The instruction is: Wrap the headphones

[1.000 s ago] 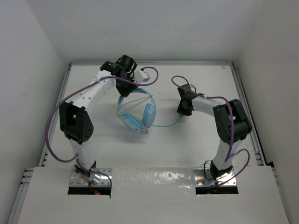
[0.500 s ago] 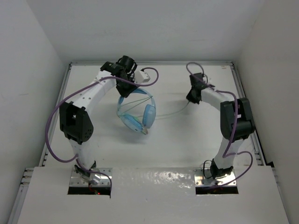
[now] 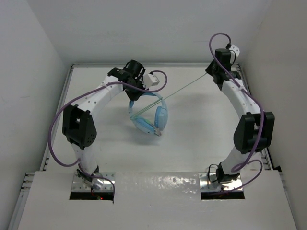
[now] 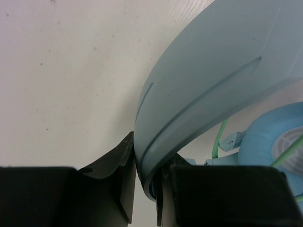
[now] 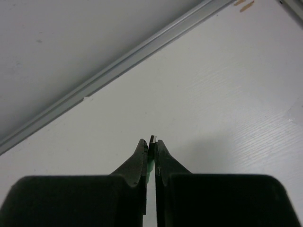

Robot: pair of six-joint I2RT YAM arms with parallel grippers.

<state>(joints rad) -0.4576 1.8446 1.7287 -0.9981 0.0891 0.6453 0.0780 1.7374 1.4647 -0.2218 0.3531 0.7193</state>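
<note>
The light blue headphones hang upright over the table's middle, ear cups low. My left gripper is shut on the headband, which fills the left wrist view, one black finger on each side. An ear cup and a bit of green cable show below the band. The thin pale green cable runs taut from the headphones up to my right gripper at the far right. In the right wrist view that gripper is shut on the cable's plug end.
A metal rail edges the table's back under the white wall, also seen close as the rail. White side walls stand left and right. Thick purple robot cables loop beside both arms.
My right gripper shut on the cable's end and swung it back and to the right, pulling the cable taut. The left gripper and headphones shifted slightly right.
</note>
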